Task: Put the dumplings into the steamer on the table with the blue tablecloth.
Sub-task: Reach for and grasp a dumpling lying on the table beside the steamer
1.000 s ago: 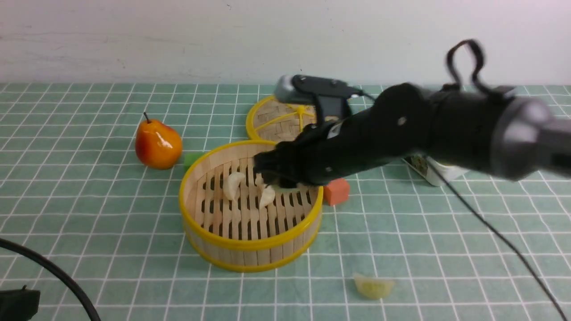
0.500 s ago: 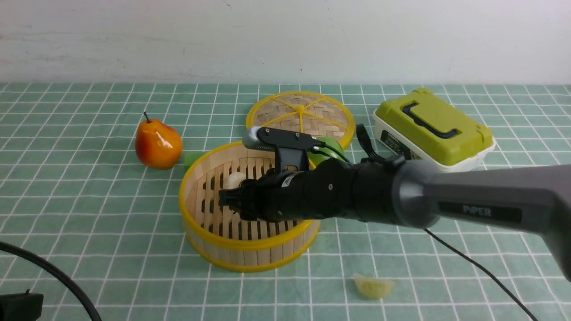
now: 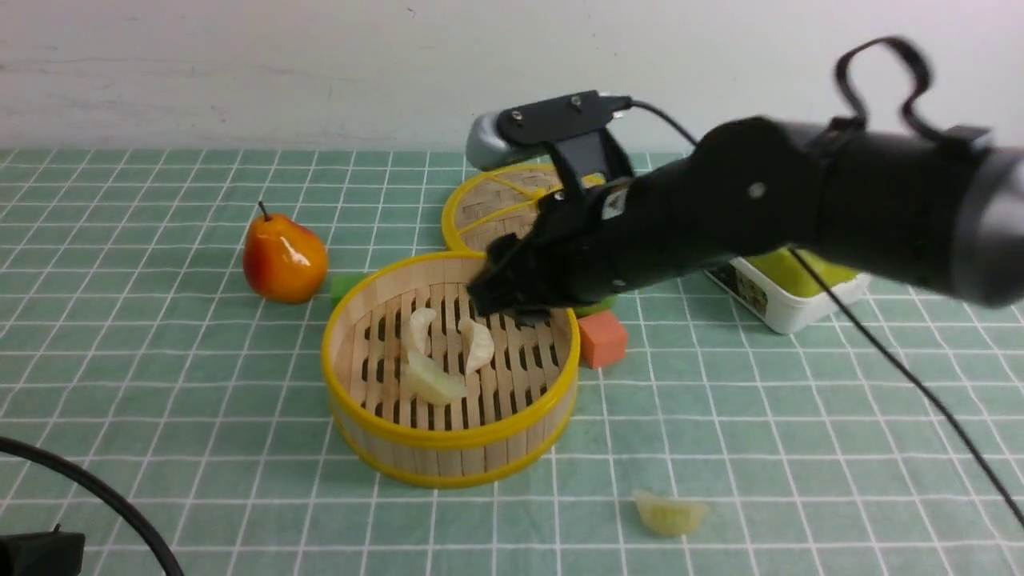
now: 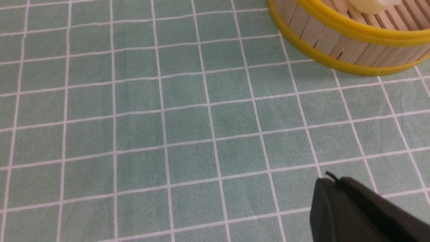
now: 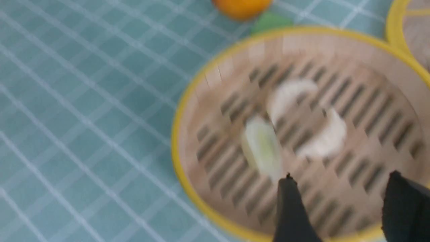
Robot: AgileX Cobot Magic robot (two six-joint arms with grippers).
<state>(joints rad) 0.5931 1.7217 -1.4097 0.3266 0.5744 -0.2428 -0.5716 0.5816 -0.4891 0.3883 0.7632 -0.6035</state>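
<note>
The steamer (image 3: 448, 460) stands mid-table on the blue tablecloth (image 3: 160, 384). Three dumplings lie on its slats: one at the back (image 3: 416, 326), one to the right (image 3: 480, 346), one at the front (image 3: 432, 384). A fourth dumpling (image 3: 670, 514) lies on the cloth, near and right of the steamer. My right gripper (image 3: 502, 301) is open and empty above the steamer's far right rim; its wrist view (image 5: 341, 178) looks down on the steamer (image 5: 181, 158) and a dumpling (image 5: 262, 148). My left gripper (image 4: 327, 179) is shut, high over bare cloth, at the near left corner.
A pear (image 3: 284, 258) and a small green block (image 3: 346, 286) sit left of the steamer. The woven lid (image 3: 496, 208) lies behind it. An orange-red block (image 3: 602, 338) touches its right side. A green-lidded white box (image 3: 788, 298) stands right. A black cable (image 3: 104, 496) crosses the near left.
The right gripper dipped into the steamer, then rose up and back to the right. A third dumpling now lies at the steamer's front; earlier there were two.
</note>
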